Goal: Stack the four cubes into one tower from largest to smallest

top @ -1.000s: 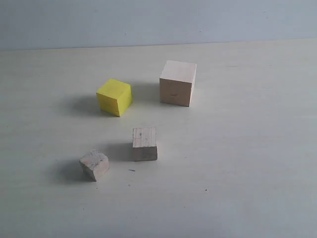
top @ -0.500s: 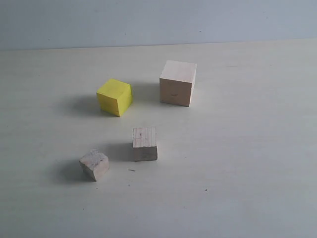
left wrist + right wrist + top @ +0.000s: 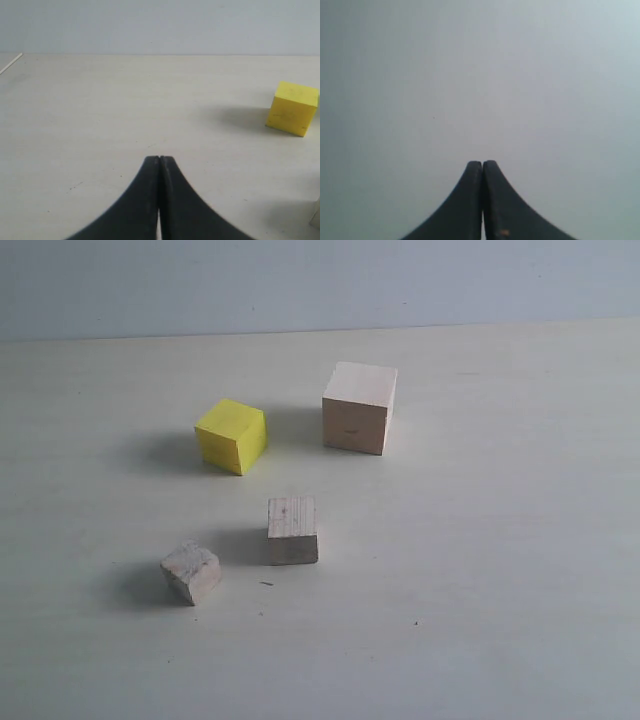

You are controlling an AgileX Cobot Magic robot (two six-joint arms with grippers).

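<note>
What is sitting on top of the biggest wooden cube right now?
Nothing: the top face of the largest pale cube is bare. The yellow cube, small wood cube and greyish cube each stand apart on the table. The large cube's underside is hidden.

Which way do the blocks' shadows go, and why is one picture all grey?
Exterior view: soft shadows lie left of the yellow cube, pale cube, small wood cube and greyish cube, so light likely comes from the right. Left wrist view: the yellow cube looks sharp, the left fingers dark and a bit blurry. Right wrist view: only plain grey behind the right fingers.
</note>
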